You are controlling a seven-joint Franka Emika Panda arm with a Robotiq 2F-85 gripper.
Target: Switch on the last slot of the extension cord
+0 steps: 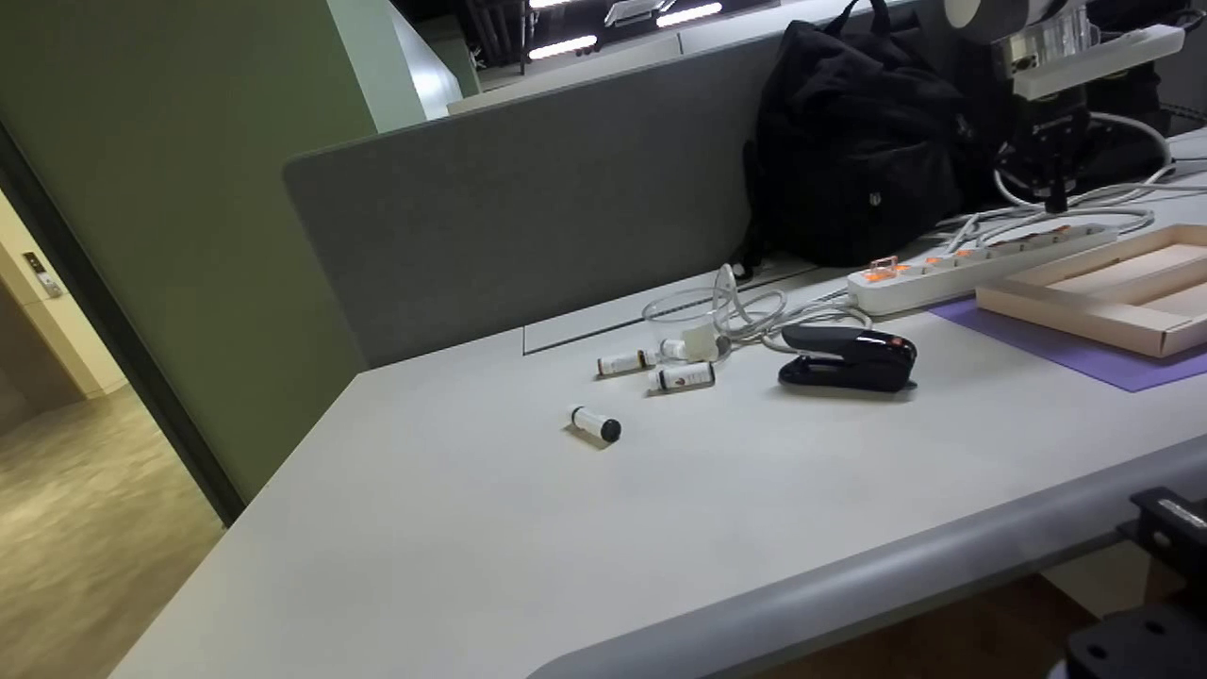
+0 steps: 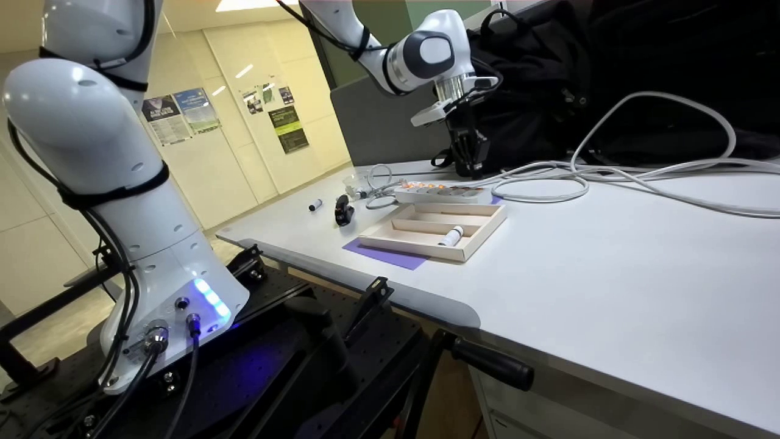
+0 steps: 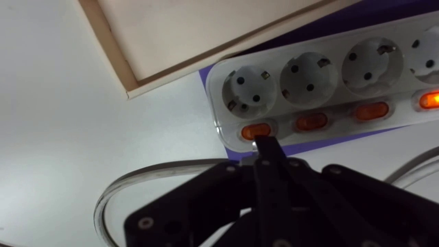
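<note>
The extension cord is a long white power strip that shows in both exterior views (image 1: 905,296) (image 2: 426,196) and in the wrist view (image 3: 279,112). In the wrist view its end socket (image 3: 249,92) is empty. The orange switch at that end (image 3: 256,130) is unlit, as are the two beside it, while a switch farther right (image 3: 429,100) glows. My gripper (image 3: 264,140) is shut and empty, and its tips overlap the lower edge of the end switch; I cannot tell if they touch. It points down over the strip's end in both exterior views (image 1: 1056,200) (image 2: 474,167).
A pale wooden tray (image 2: 414,246) lies beside the strip on a purple sheet (image 1: 1047,345), with a small white bottle (image 2: 452,236) in it. White cable (image 3: 164,169) loops near the gripper. A black backpack (image 1: 849,160) stands behind; a stapler (image 1: 849,362) and several small bottles (image 1: 594,422) lie nearby.
</note>
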